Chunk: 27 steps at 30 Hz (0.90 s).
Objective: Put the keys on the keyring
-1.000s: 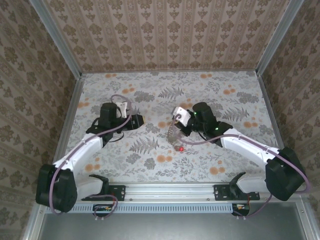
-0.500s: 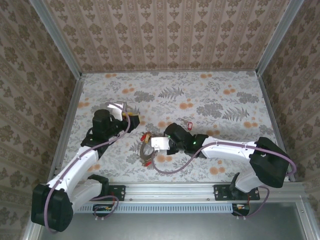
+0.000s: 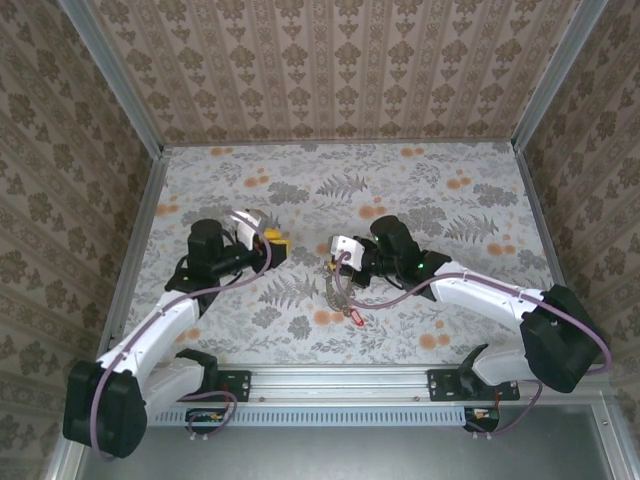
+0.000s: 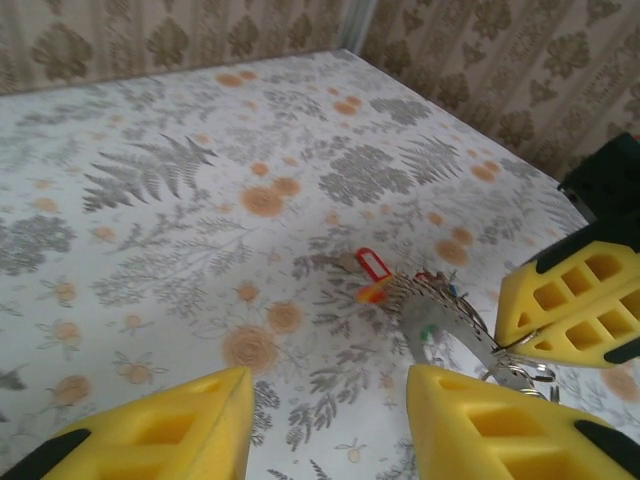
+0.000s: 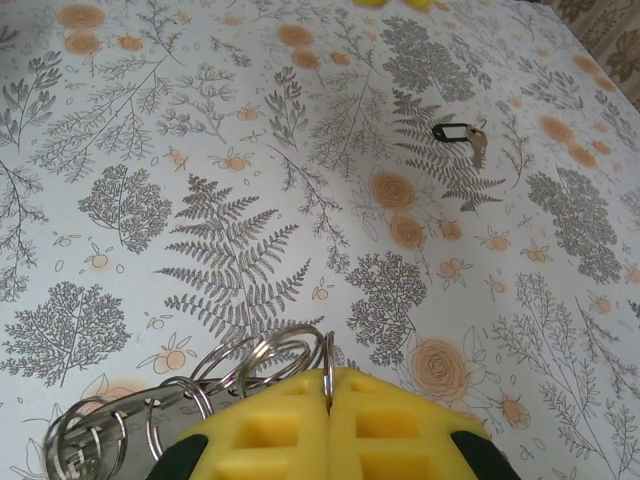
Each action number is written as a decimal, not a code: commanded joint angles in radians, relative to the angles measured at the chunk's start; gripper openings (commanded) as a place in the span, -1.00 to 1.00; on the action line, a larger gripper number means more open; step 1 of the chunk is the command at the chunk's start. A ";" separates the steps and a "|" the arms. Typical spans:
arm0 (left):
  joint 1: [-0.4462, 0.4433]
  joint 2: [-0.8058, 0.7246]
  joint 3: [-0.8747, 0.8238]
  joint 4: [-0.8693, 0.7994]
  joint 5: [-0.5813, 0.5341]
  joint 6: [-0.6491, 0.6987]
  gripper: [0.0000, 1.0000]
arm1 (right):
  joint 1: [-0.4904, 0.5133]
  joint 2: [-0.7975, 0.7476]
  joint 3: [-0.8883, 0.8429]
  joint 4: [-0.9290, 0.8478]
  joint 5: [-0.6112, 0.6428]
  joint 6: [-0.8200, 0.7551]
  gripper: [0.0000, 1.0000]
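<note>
Floral table [image 3: 450, 200], with the keyring [image 4: 445, 325] held up and partly loaded.
On the left, the left gripper [image 4: 328, 405] has its pads apart and empty, facing the keyring. The ring already carries a fringe of keys and a red tag [image 4: 373, 265]. The right gripper [image 5: 329, 400] is clamped on one of its loops near mid-table. A black-tagged key [image 5: 462, 137] lies loose farther off, so threading looks unfinished.

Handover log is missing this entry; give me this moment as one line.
right tool: shut on keyring | left tool: open, empty | black-tagged key: loose on table
</note>
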 commanded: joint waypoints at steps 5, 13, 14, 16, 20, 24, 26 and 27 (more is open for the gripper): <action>-0.075 0.144 0.090 0.052 0.257 0.039 -0.03 | 0.002 -0.023 -0.019 0.097 -0.004 -0.001 -1.00; -0.123 0.292 0.147 0.048 0.345 0.011 0.06 | -0.002 -0.023 -0.037 0.126 -0.003 0.002 -1.00; -0.129 0.312 0.158 0.057 0.370 0.000 0.06 | -0.003 -0.023 -0.039 0.130 -0.002 0.001 -1.00; -0.144 0.352 0.186 0.051 0.417 -0.008 0.06 | -0.003 -0.021 -0.042 0.136 -0.001 0.001 -1.00; -0.159 0.420 0.229 -0.005 0.447 -0.009 0.06 | -0.006 -0.019 -0.046 0.153 0.010 0.008 -1.00; -0.162 0.440 0.238 -0.017 0.455 -0.017 0.07 | -0.008 -0.020 -0.052 0.163 0.015 0.012 -1.00; -0.166 0.446 0.243 -0.023 0.480 -0.015 0.03 | -0.009 -0.023 -0.055 0.169 0.019 0.015 -1.00; -0.171 0.450 0.250 -0.040 0.489 -0.007 0.03 | -0.010 -0.024 -0.056 0.169 0.023 0.018 -1.00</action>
